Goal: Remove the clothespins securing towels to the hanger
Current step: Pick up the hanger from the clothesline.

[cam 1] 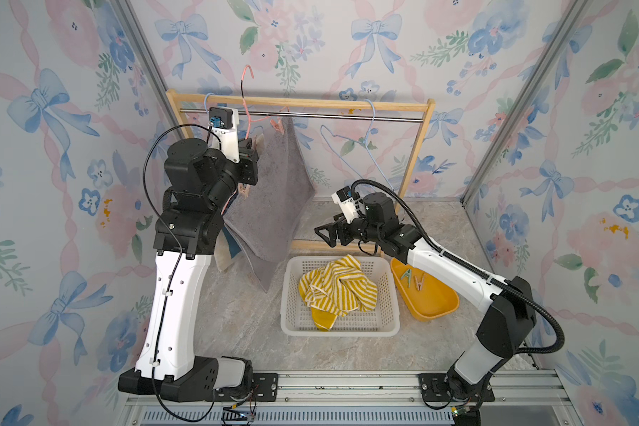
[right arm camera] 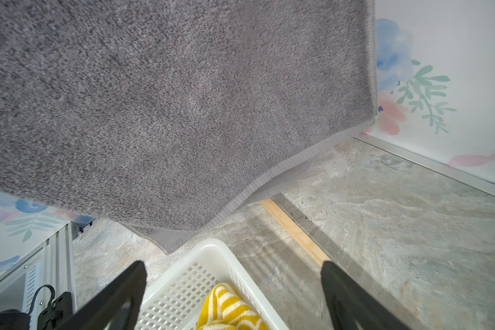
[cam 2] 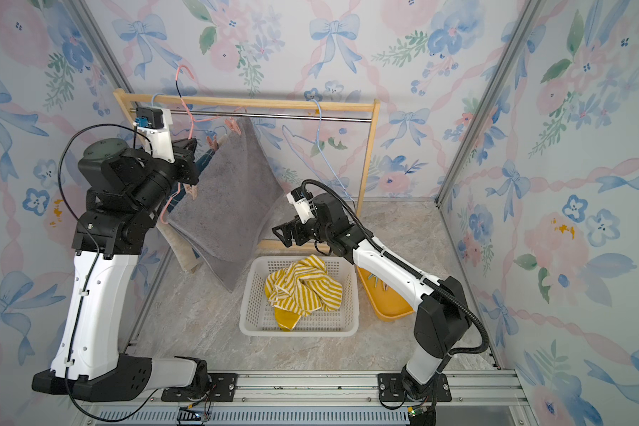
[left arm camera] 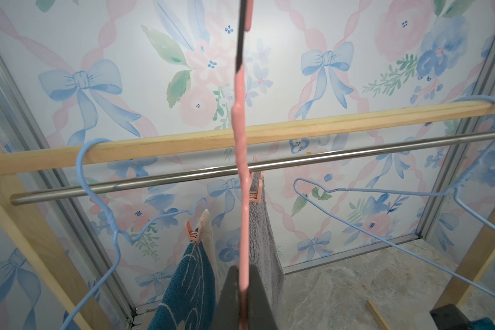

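Note:
My left gripper (cam 1: 251,145) (left arm camera: 244,274) is shut on the wire of a pink hanger (cam 1: 249,72), which is held up off the rack's rod. A grey towel (cam 1: 273,191) (right arm camera: 183,100) hangs from that hanger by a pink clothespin (cam 1: 278,125) (left arm camera: 255,194). Beside it a dark blue towel (left arm camera: 189,285) is pinned to a blue hanger (left arm camera: 97,183) by another pink clothespin (left arm camera: 193,233). My right gripper (cam 1: 323,234) (right arm camera: 232,268) stands open and holds nothing, low in front of the grey towel. A yellow striped towel (cam 1: 338,287) lies in the basket.
A white basket (cam 1: 340,332) sits on the floor under my right gripper. Behind my right forearm a yellow tray (cam 1: 436,306) holds loose clothespins (cam 1: 414,282). The wooden rack (cam 1: 299,102) with its metal rod (cam 1: 329,116) carries an empty blue hanger (cam 1: 369,147) at the right.

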Robot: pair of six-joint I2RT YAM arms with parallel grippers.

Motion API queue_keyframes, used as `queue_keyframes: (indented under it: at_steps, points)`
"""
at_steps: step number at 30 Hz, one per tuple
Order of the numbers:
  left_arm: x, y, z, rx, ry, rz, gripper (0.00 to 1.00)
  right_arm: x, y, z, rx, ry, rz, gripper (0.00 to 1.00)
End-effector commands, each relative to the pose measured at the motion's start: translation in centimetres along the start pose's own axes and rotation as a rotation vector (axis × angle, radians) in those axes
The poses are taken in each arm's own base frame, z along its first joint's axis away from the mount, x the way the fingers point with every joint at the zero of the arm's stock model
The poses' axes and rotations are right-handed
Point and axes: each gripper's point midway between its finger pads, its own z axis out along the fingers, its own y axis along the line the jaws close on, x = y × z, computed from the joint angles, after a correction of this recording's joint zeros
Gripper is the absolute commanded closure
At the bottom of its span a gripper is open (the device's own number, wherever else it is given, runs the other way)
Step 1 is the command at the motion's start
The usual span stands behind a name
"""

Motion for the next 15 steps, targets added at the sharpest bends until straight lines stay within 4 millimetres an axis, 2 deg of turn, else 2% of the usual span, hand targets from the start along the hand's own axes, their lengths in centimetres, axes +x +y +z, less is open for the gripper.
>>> queue_keyframes:
  at_steps: [1,7,8,15]
  points:
    - [-10.6,-1.2,-6.5,0.056,-0.380,0.040,1.00,-1.8,1.0,-1.1,-0.004,-0.054,-0.036,0.03]
    - [-11.3,-2.2,-8.0,0.104,-0.408,0.058,1.00,-1.6,1.0,-1.0,0.003,-0.048,-0.038,0.03]
    - [-11.1,-2.2,-8.1,0.106,-0.405,0.061,1.00,-2.5,1.5,-2.0,-0.001,-0.072,-0.046,0.03]
    - [-8.6,-2.0,-7.1,0.088,-0.345,0.070,1.00,-2.3,1.7,-1.9,-0.001,-0.067,-0.049,0.03]
